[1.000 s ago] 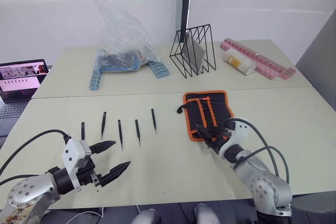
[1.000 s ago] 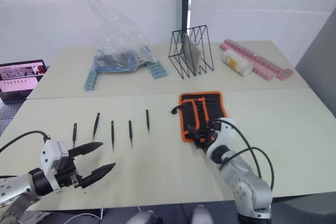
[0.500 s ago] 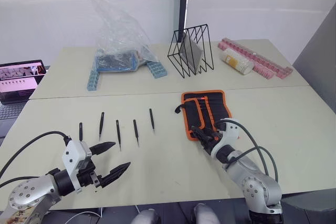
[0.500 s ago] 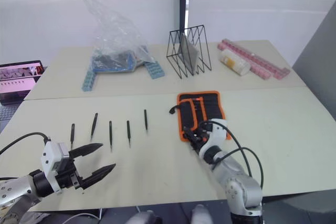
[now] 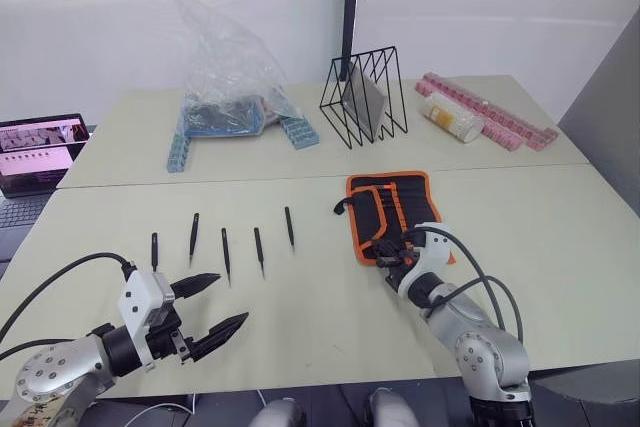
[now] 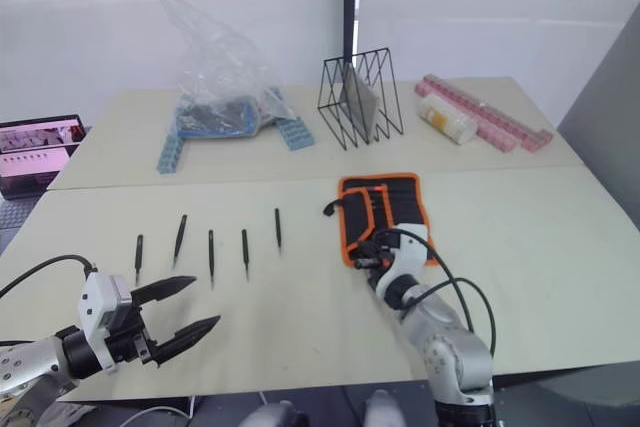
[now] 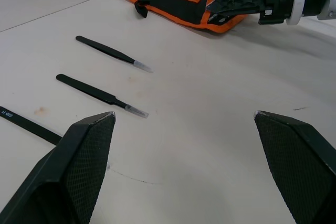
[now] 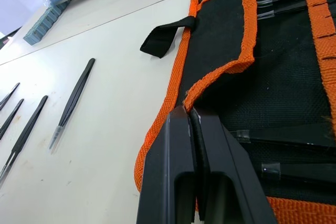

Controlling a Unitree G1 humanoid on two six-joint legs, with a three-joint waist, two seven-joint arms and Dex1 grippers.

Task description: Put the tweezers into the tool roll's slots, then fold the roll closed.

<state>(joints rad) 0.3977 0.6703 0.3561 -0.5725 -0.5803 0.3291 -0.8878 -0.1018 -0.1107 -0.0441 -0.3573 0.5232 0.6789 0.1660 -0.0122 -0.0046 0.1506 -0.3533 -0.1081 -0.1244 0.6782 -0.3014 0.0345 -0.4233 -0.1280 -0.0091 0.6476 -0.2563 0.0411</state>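
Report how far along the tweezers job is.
Some tweezers are already in the roll; five more lie in a row on the table, left of the roll. In hand: the right hand has pinched the orange edge of the roll's inner flap. The left hand is open, holding nothing. Left: slot all five, then fold the roll closed.

I see five slim black tweezers (image 5: 226,253) lying flat in a row, apart from one another, near my front edge of the desk (image 5: 320,327) toward its left side. The tool roll (image 5: 392,214) lies open further right, black fabric with orange piping, its strap (image 8: 163,36) flopped toward the tweezers. The orange edge of its inner flap is between my right gripper's (image 8: 191,116) closed fingers
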